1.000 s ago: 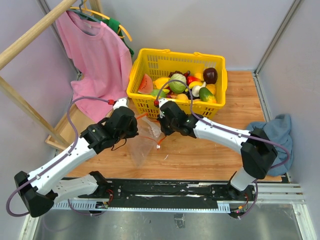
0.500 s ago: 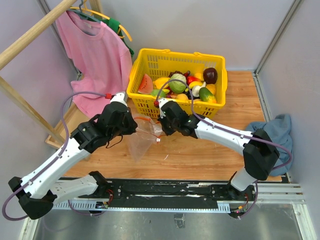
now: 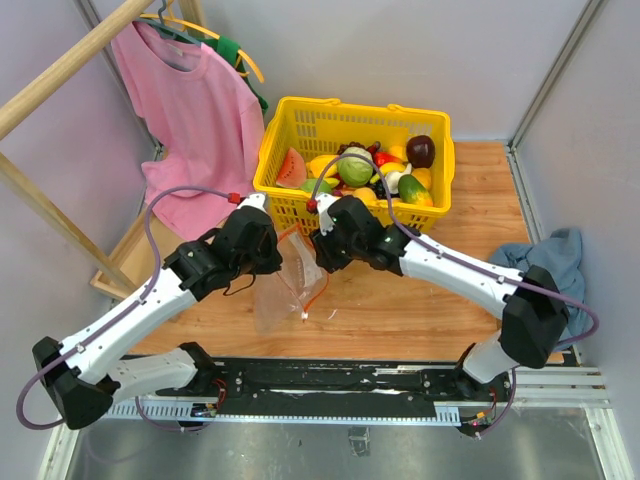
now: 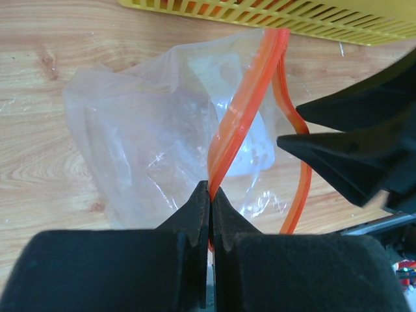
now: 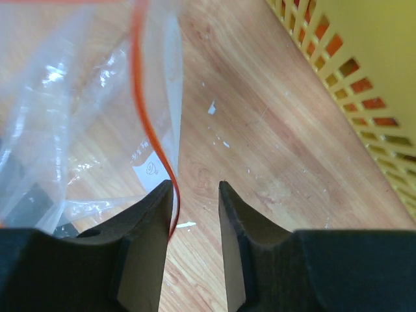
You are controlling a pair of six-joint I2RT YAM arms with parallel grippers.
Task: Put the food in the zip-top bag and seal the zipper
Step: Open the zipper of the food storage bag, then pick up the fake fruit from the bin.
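The clear zip-top bag hangs crumpled over the wood floor in front of the basket. My left gripper is shut on one side of its red zipper, pinched at the fingertips. My right gripper is open; the other red strip runs along the inside of its left finger, not pinched. The bag's white label shows through the plastic. The food, including a green cabbage, lies in the yellow basket. I see no food in the bag.
The yellow basket's front wall stands just beyond the bag and both grippers. A pink shirt hangs on a wooden rack at the left. A blue cloth lies at the right wall.
My left arm stayed nearly in place with the zipper in it. The bag now hangs lower, with its white zipper tip nearer the front. My right gripper shifted slightly.
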